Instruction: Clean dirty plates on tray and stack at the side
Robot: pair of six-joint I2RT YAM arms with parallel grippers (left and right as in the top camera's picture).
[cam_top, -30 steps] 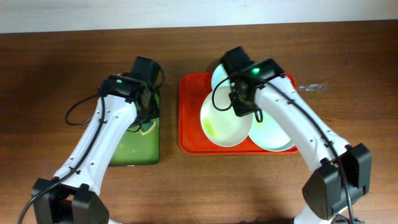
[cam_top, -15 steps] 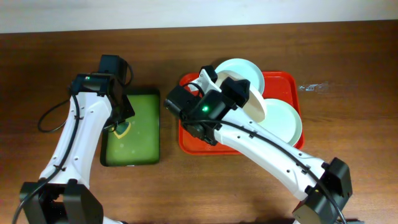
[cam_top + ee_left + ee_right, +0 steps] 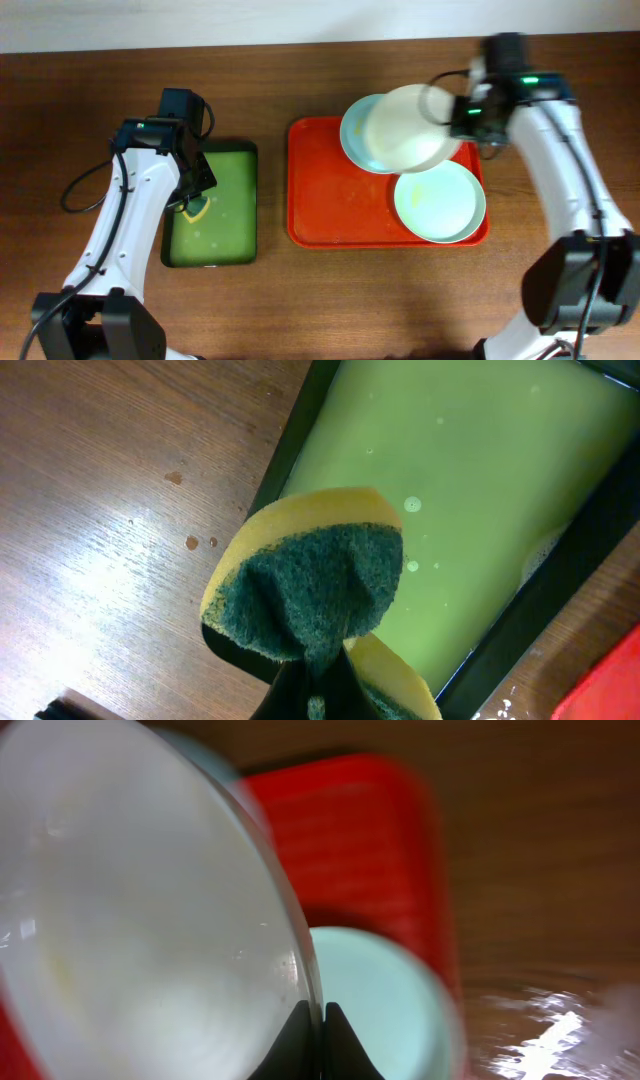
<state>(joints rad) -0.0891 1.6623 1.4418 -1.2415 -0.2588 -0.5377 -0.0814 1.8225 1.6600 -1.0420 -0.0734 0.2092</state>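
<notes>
You're early on: your right gripper point(image 3: 462, 112) pinches the rim of a glossy white round plate point(image 3: 405, 140) above the flat red plastic tray point(image 3: 325, 200) where two pale mint plates point(image 3: 440, 205) lie, nothing stacked aside, and your left gripper point(image 3: 315, 678) clamps a yellow-green sponge point(image 3: 310, 580) at the edge of the dark-rimmed green tray point(image 3: 480, 480).

Two plates point(image 3: 440, 200) on tray point(image 3: 330, 200)

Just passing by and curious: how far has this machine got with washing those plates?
Nothing looks finished: no plate is stacked beside the red tray. In hand: the right gripper clamps a raised plate by its rim, while the left gripper holds a sponge at the green tray's edge. Left: setting it down to the right of the red tray, then scrubbing the front plate and back plate lying on the tray, then stacking.
</notes>
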